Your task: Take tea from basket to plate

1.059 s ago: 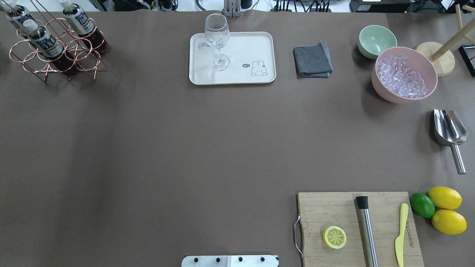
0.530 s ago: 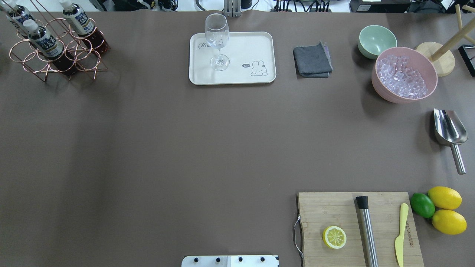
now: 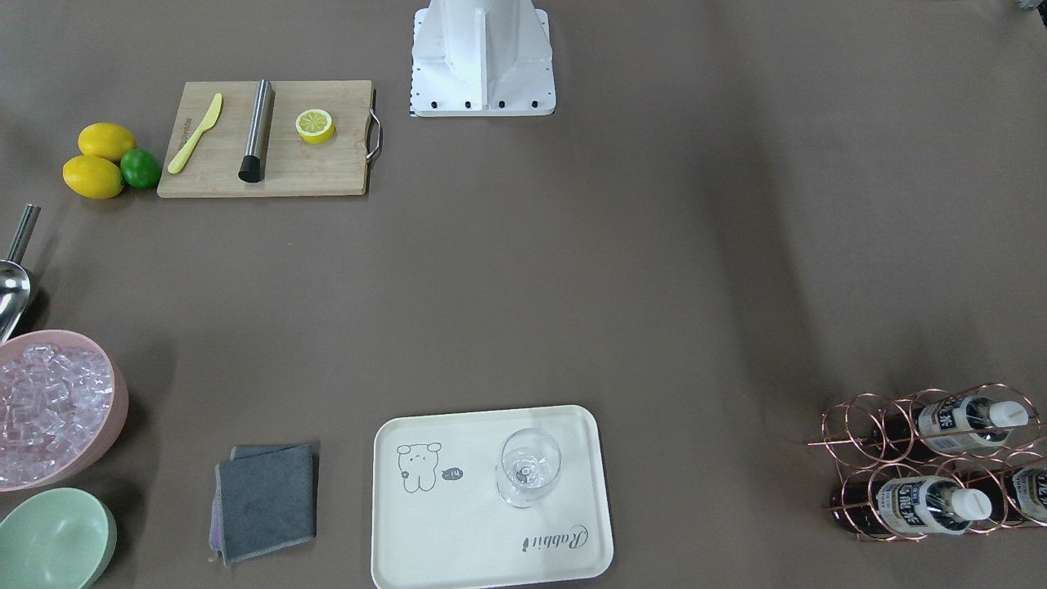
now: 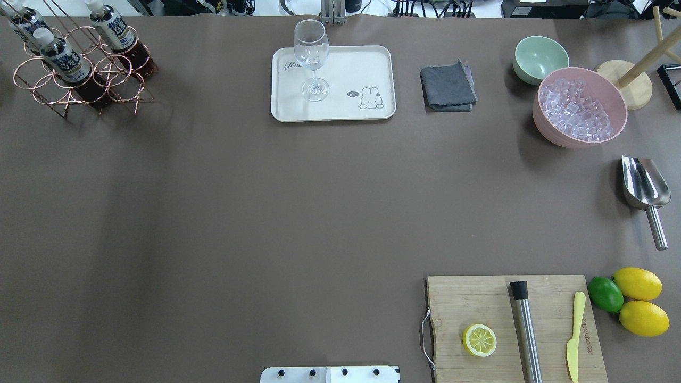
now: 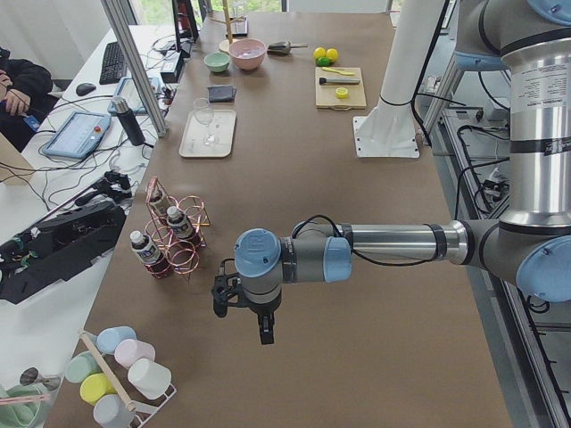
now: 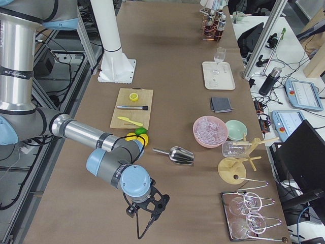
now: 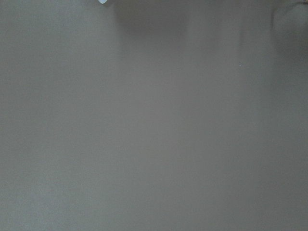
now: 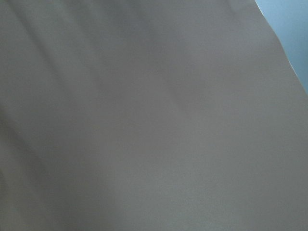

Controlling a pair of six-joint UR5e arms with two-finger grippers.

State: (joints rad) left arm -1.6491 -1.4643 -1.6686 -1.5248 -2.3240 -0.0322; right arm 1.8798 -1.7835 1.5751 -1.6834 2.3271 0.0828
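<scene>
Tea [image 4: 64, 61] sitting in the basket [image 4: 33, 69] at the table's [image 4: 266, 213] far left corner, both arms hanging at the table's ends

Three bottles are standing in the wire cells, caps up; the plate [image 4: 351, 64] is lying at the middle of the far edge, carrying a wine glass [image 4: 311, 58]. The left gripper [image 5: 243, 314] is hovering over the left end, near the basket but apart from it, and the right gripper [image 6: 150, 206] is hovering over the right end; both are open

Tea bottles [image 4: 66, 61] stand in the basket [image 4: 109, 70] — well apart from the plate [image 4: 351, 69] holding a glass [image 4: 312, 58].
</scene>
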